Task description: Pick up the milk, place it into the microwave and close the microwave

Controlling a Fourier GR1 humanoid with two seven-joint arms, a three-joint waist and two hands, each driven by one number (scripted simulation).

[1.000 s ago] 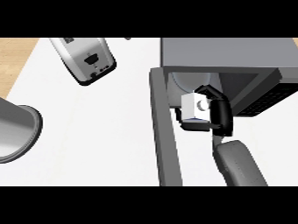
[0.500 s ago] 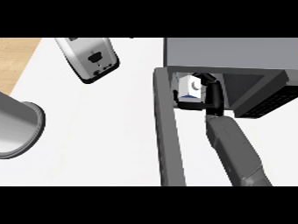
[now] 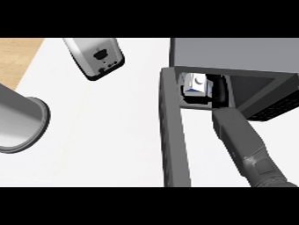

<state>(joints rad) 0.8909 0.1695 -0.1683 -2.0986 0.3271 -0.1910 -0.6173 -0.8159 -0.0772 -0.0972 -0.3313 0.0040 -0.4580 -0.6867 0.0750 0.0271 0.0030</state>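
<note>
Right hand (image 3: pixel 220 90) inside microwave (image 3: pixel 243 52); milk carton (image 3: pixel 194 83) directly at its left; open door (image 3: pixel 174 132) farther left; grasp state cannot be determined

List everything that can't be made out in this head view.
- Black right hand: it merges with the dark cavity of the grey box-shaped microwave; whether it grips the white-and-blue milk carton cannot be told.
- Carton's base: lost in cavity shadow.
- Left hand: out of view; no part of the left arm shows.
- Open grey microwave door: seen edge-on, face hidden.
- Grey rounded black-rimmed object: cut at the top, identity unclear.
</note>
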